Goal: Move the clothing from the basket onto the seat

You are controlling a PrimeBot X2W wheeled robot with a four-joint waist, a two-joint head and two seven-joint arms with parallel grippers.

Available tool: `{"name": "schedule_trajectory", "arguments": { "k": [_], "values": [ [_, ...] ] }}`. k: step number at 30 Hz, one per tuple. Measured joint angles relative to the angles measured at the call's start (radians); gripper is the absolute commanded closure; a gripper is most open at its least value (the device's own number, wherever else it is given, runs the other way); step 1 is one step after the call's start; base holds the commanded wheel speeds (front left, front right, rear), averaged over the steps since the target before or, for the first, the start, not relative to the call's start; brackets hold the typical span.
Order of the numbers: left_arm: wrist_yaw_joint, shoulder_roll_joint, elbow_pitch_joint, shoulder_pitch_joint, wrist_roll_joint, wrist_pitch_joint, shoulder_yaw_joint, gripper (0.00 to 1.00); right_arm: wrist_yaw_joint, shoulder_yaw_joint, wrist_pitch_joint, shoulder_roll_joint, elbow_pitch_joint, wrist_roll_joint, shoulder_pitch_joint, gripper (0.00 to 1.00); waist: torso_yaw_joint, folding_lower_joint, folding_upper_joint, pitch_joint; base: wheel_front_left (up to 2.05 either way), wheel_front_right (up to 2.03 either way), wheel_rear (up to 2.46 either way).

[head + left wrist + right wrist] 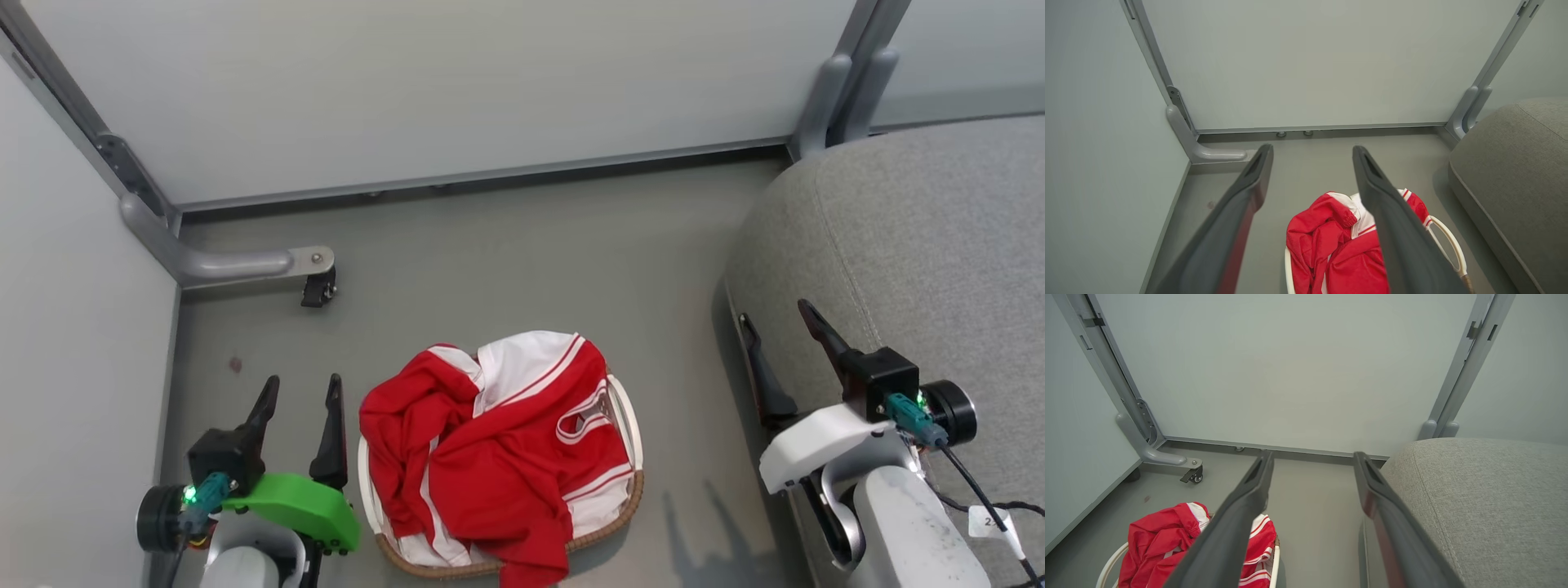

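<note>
The red and white clothing (498, 445) lies heaped in the basket (633, 433) on the grey floor, spilling over its near rim. My left gripper (300, 389) hangs open just left of the basket, fingers apart and empty. The grey seat (914, 245) fills the right side. Over its left edge my right gripper (774, 318) stands open and empty. In the left wrist view the clothing (1339, 249) and basket rim (1447, 237) lie below my left gripper (1312, 153), the seat (1511, 175) to the right. The right wrist view shows the clothing (1163, 539) at lower left, the seat (1486, 498) at right, my right gripper (1312, 457) between.
Pale partition walls (457, 90) close off the back and left. A grey metal foot with a black caster (317, 287) juts onto the floor at the back left. A post base (841, 98) stands at the seat's far corner. Bare floor (522, 253) lies beyond the basket.
</note>
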Motion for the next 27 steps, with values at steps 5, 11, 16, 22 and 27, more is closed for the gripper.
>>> {"name": "schedule_trajectory", "arguments": {
  "k": [5,11,16,22,27],
  "values": [
    [-0.001,0.011,0.013,-0.063,0.001,-0.011,-0.055,0.00,0.000,-0.004,-0.011,0.003,-0.028,-0.055,-0.047,0.00,-0.009,0.0000,0.0000,0.077,0.00,0.00,0.00],
    [-0.001,0.043,0.051,-0.164,0.025,-0.022,-0.121,0.00,0.000,0.003,-0.022,0.003,-0.070,-0.090,-0.119,0.00,-0.025,0.0000,0.0000,0.184,0.00,0.00,0.00],
    [-0.001,0.072,0.086,-0.254,0.043,-0.029,-0.186,0.00,0.000,0.023,-0.030,0.003,-0.108,-0.112,-0.177,0.00,-0.044,0.0001,0.0000,0.285,0.00,0.00,0.00],
    [-0.001,0.098,0.121,-0.337,0.023,-0.032,-0.272,0.00,0.000,0.026,-0.030,0.003,-0.150,-0.109,-0.214,0.00,-0.068,0.0001,0.0000,0.398,0.00,0.00,0.00],
    [-0.001,0.125,0.148,-0.393,-0.011,-0.032,-0.350,0.00,0.000,0.036,-0.030,0.003,-0.182,-0.100,-0.238,0.00,-0.090,0.0001,0.0000,0.481,0.00,0.00,0.00]
  ]
}}
